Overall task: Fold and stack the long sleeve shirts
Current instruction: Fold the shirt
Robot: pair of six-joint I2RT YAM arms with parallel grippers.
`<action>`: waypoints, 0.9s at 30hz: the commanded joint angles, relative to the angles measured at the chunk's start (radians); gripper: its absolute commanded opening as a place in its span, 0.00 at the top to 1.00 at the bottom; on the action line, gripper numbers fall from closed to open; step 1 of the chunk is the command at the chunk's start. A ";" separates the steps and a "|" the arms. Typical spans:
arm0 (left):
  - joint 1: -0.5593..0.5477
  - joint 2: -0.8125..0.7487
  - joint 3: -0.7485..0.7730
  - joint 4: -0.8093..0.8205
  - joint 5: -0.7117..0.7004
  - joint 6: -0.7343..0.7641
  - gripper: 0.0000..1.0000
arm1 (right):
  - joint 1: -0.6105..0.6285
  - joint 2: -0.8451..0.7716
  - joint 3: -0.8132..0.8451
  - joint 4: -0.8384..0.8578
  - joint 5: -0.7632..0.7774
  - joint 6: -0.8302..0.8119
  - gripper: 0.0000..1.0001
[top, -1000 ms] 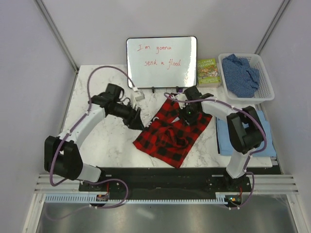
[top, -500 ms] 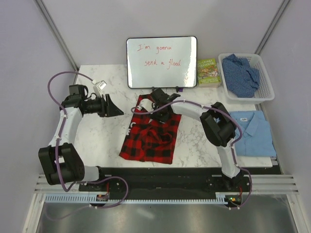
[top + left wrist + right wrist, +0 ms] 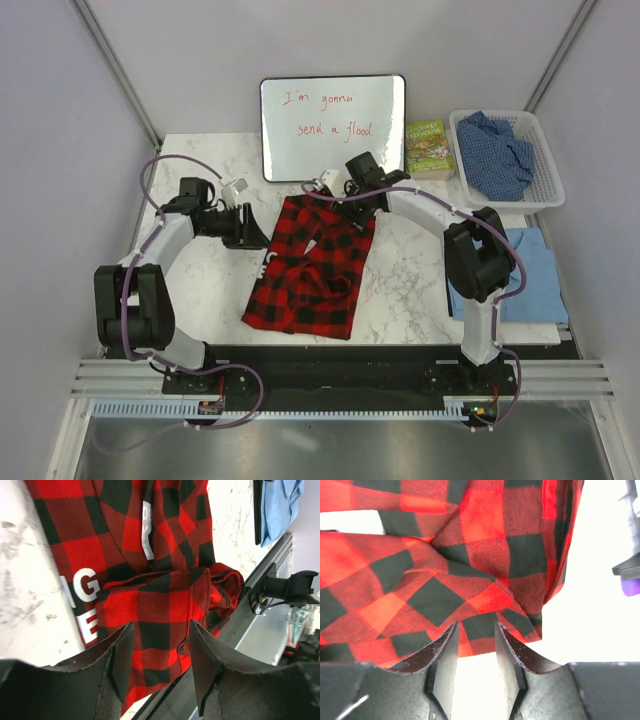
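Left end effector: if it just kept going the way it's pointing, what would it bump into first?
Most likely the red-and-black checked flannel shirt. The left end effector points sideways at it, and its wrist camera shows that cloth straight ahead beyond the open jaws. How near it is, I can't tell.

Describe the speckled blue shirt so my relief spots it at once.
Right of the whiteboard, past the green book, stands a white basket. The speckled shirt crumpled inside is darker blue than the plain light blue shirt lying outside it.
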 commanded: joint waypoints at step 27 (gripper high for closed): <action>-0.079 0.141 0.025 -0.028 -0.126 0.061 0.51 | -0.056 -0.121 -0.069 -0.213 -0.365 0.199 0.45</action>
